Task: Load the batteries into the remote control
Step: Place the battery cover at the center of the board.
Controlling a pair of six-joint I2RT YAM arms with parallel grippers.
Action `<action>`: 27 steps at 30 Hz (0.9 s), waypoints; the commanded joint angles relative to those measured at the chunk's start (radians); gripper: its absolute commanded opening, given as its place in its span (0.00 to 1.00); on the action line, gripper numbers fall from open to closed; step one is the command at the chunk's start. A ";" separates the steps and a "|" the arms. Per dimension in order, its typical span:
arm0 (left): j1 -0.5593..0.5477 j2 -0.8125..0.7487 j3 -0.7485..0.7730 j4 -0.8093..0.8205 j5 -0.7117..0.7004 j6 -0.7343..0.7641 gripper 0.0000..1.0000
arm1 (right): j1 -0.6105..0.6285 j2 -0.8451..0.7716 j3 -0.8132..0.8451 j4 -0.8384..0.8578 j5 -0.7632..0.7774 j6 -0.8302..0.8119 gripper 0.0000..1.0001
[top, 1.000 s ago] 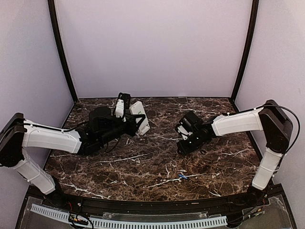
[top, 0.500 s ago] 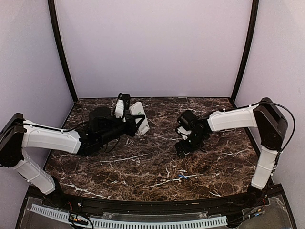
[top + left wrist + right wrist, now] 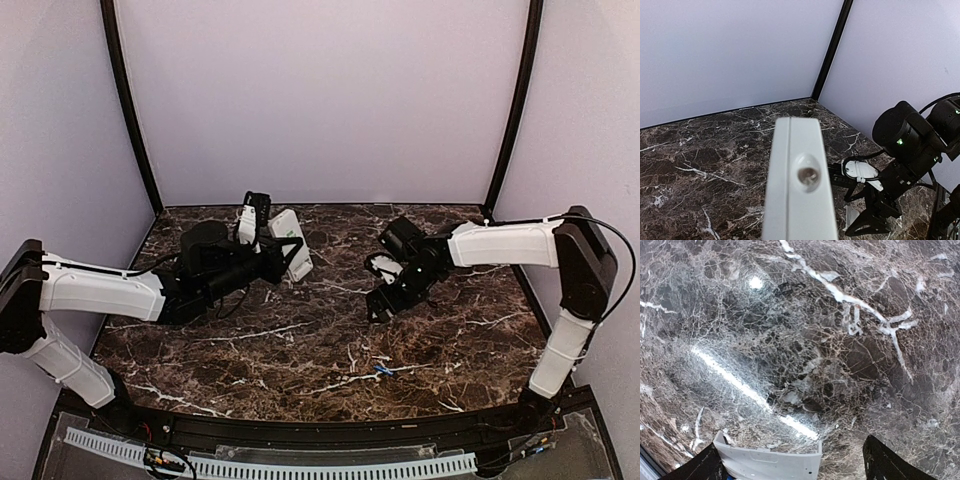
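Two jaws have just sprung wide on the right gripper, leaving the cover plate loose on the table; the left gripper clamps the remote control, and a blue battery awaits pickup near the front edge.

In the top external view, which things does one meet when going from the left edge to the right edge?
White left forearm → white rectangular plastic remote control → tiny blue cylindrical battery → white right forearm.

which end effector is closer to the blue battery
Right. The right end effector hovers just beyond the battery; the left end effector is far left, holding the remote.
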 commanded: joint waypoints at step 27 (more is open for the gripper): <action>0.003 -0.027 -0.007 -0.001 0.024 -0.006 0.00 | -0.029 0.056 0.019 -0.151 -0.065 0.034 0.78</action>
